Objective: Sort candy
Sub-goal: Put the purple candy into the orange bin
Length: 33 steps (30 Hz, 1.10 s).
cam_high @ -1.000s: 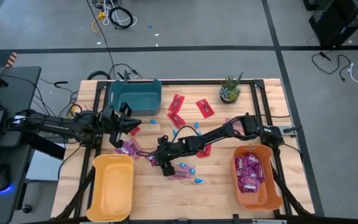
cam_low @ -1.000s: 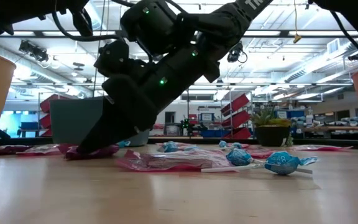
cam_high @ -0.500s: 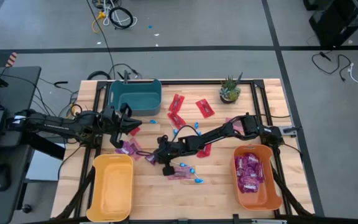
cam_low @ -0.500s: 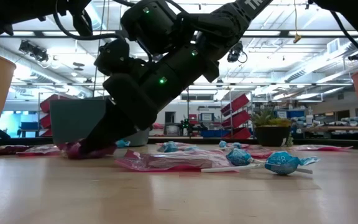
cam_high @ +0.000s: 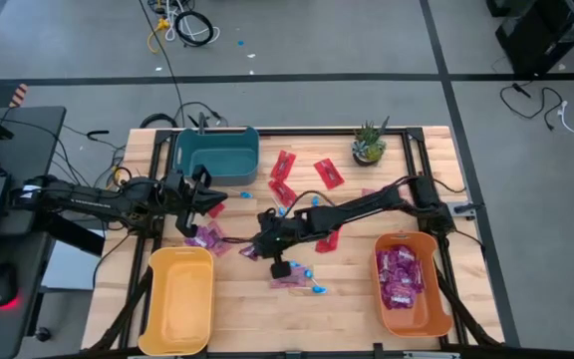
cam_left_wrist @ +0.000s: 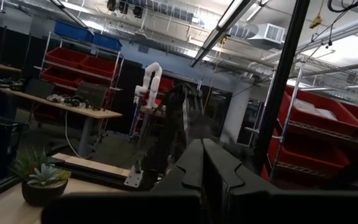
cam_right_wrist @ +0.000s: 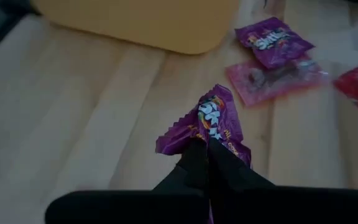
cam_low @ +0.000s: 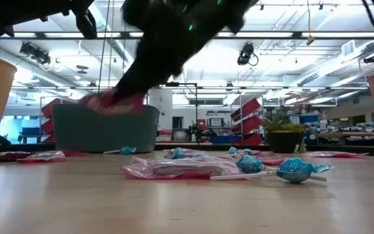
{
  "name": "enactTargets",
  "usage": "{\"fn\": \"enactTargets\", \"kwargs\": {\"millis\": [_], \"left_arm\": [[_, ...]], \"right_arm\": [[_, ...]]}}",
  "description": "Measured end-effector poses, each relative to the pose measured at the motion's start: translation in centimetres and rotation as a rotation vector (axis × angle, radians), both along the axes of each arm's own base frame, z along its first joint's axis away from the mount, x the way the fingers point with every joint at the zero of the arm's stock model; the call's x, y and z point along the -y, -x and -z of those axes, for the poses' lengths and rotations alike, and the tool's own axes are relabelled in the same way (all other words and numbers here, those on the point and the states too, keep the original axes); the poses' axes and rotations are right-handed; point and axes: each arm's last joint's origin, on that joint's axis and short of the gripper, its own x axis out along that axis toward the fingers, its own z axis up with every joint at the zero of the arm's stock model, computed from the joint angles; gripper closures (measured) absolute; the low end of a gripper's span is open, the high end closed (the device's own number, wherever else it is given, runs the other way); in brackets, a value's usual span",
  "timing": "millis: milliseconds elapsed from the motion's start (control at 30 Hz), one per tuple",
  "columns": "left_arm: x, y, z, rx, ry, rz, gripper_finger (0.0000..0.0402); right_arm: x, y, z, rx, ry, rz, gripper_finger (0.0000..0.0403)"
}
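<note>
Candy lies scattered over the middle of the wooden table (cam_high: pixel 347 299), and the right gripper (cam_high: pixel 257 246), reaching in from three o'clock, has its fingers pinched together on one purple packet (cam_right_wrist: pixel 211 124), raised clear of the wood. In the low view that packet (cam_low: pixel 112 101) hangs in front of the teal bin (cam_low: pixel 106 127).

Around it: at nine o'clock from the gripper one more purple packet and a pinkish one rest on the table near the yellow bin (cam_high: pixel 180 299), which sits at seven o'clock of the table. At five o'clock from the gripper a pinkish packet (cam_high: pixel 287 281) and blue lollipops (cam_high: pixel 314 289) lie close together. Red packets (cam_high: pixel 283 165) spread toward twelve o'clock, just beside the teal bin (cam_high: pixel 216 152). The orange bin (cam_high: pixel 407 284) at four o'clock already contains many purple packets (cam_high: pixel 400 274). A potted plant (cam_high: pixel 369 144) stands at one o'clock, well apart from the candy.

The left gripper (cam_high: pixel 207 199) hovers at ten o'clock, just below the teal bin, fingers shut together on nothing.
</note>
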Motion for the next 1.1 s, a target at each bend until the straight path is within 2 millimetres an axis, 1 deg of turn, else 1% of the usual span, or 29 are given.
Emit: {"fn": "enactTargets", "kwargs": {"millis": [67, 167, 300, 433, 567, 700, 867, 1000, 1100], "left_arm": [[0.0, 0.0, 0.0, 0.0, 0.0, 0.001, 0.04], [0.0, 0.0, 0.0, 0.0, 0.0, 0.001, 0.04], [0.0, 0.0, 0.0, -0.001, -0.001, 0.004, 0.04], [0.0, 0.0, 0.1, -0.008, 0.0, 0.008, 0.04], [0.1, 0.0, 0.1, -0.008, 0.0, 0.013, 0.04], [0.1, 0.0, 0.1, -0.012, -0.002, 0.013, 0.04], [0.1, 0.0, 0.1, -0.012, -0.004, 0.012, 0.04], [0.1, 0.0, 0.1, -0.014, -0.005, 0.011, 0.04], [0.1, -0.1, 0.1, -0.016, -0.006, 0.011, 0.04]], "right_arm": [[-0.4, 1.1, -1.8, -0.017, 0.008, -0.018, 0.0403], [-0.9, 2.9, -4.0, -0.071, 0.016, -0.037, 0.0403], [-0.9, 5.5, -6.0, -0.092, -0.002, -0.029, 0.0403], [-0.9, 8.7, -6.6, -0.083, -0.014, 0.028, 0.0403], [-0.8, 12.5, -7.0, -0.068, -0.022, 0.125, 0.0403], [-1.0, 16.5, -7.1, -0.053, -0.067, 0.207, 0.0403], [-1.6, 21.2, -8.2, 0.019, -0.142, 0.286, 0.0403], [-1.9, 24.4, -9.3, 0.086, -0.212, 0.312, 0.0403], [-2.1, 26.5, -9.9, 0.075, -0.263, 0.3, 0.0403]]}}
